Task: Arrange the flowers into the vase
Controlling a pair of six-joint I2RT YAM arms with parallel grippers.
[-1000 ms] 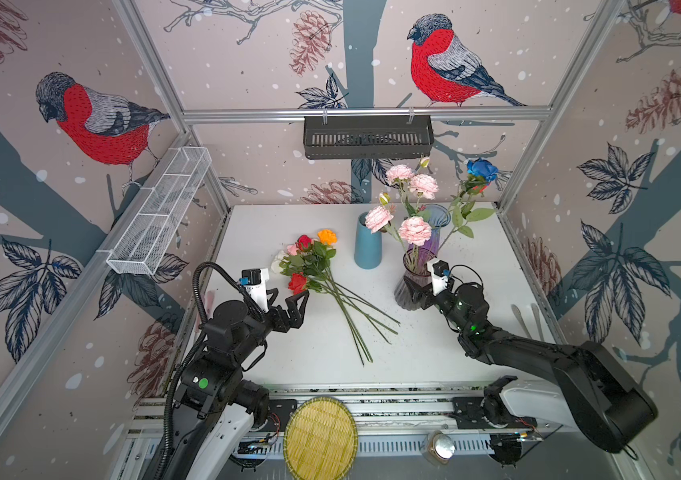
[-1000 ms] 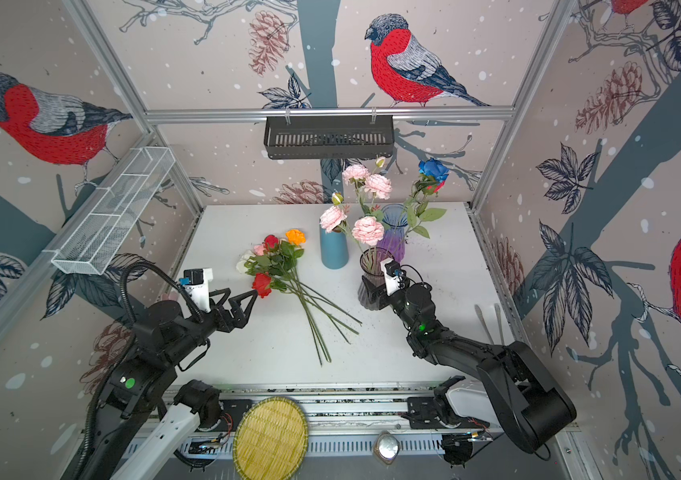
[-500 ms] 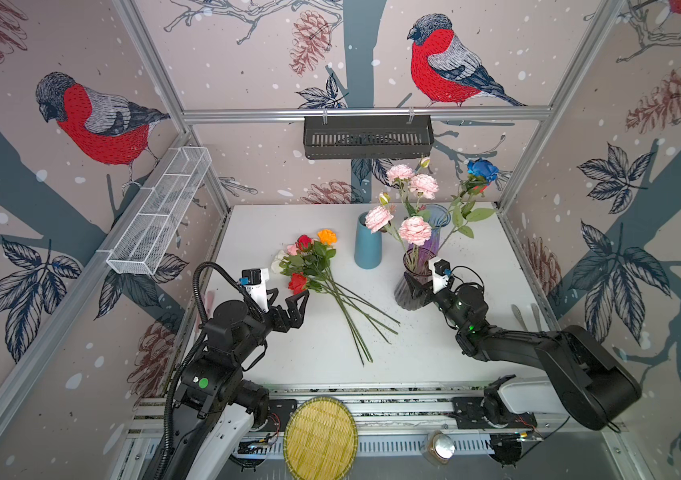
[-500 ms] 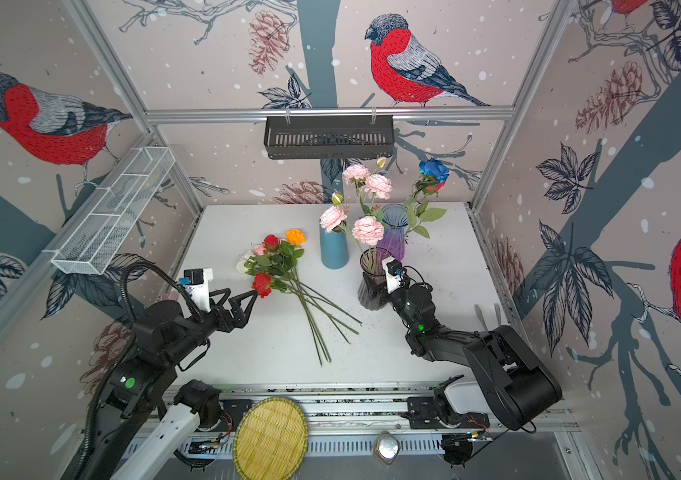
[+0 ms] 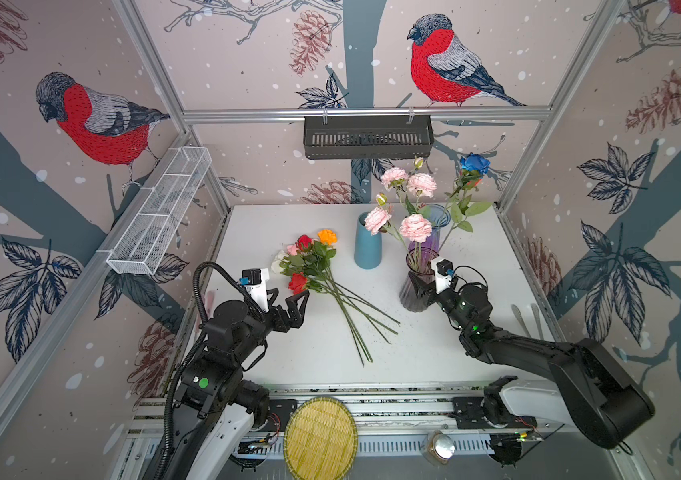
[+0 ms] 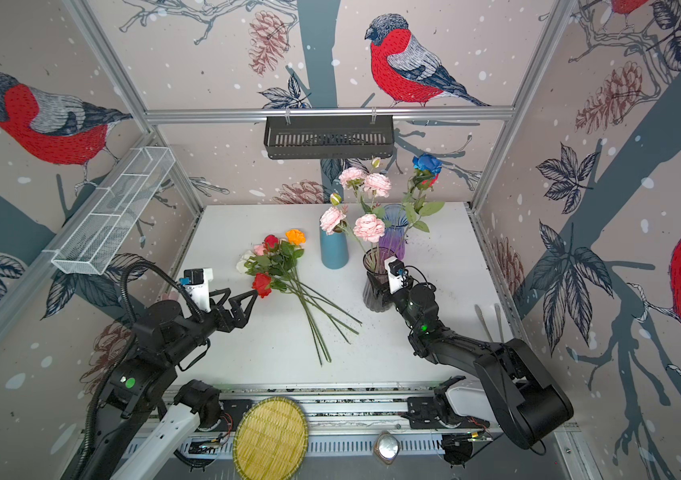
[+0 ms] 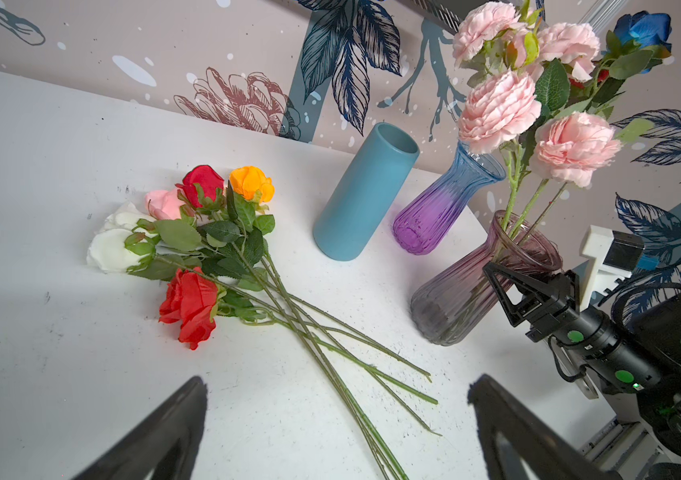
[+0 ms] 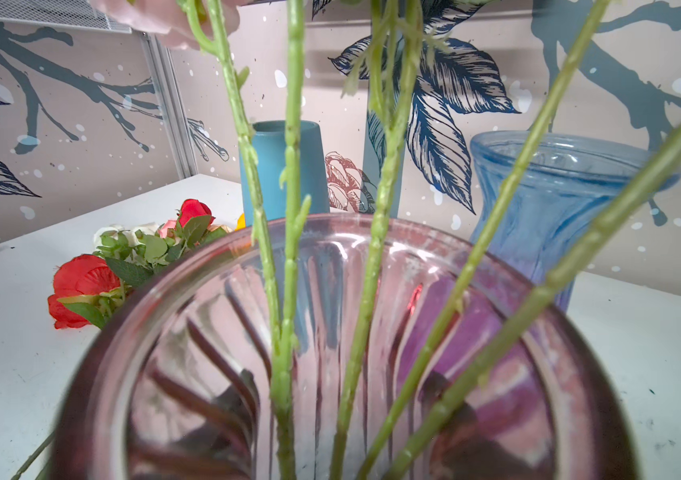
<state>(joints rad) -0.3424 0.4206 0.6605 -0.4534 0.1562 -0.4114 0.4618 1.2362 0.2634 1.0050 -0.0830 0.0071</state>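
Left wrist view gives the clearest reading. The smoky glass vase (image 7: 451,303) already carries pink peonies (image 7: 496,108) and, as it seems, a blue rose (image 7: 644,25). The right tool (image 5: 421,286) stands at the neck of the vase. One finger lies against the near side of the glass and the other is hidden, so I cannot tell if it presses or only stands around it. The left tool (image 5: 291,297) is wide open and empty, well above the desk and short of a red rose (image 7: 189,303). This rose is the nearest one in the loose flowers (image 7: 205,249), which lie on the desk (image 7: 39,208) well apart from the vase.

I judge the step to be taking hold of the vase to move it. The glass is ribbed, but the tall blooms make it top-heavy, so the hold should be gentle and low. The stems cross each other, so any later pick should take one stem below its leaves, not the soft bloom, and lift it free slowly.

The desk is white with small dark marks. A teal vase (image 7: 365,195) and a blue-purple vase (image 7: 442,208) stand empty behind. The walls show bird wallpaper. A black basket (image 5: 367,137) and a white wire shelf (image 5: 160,216) hang above.
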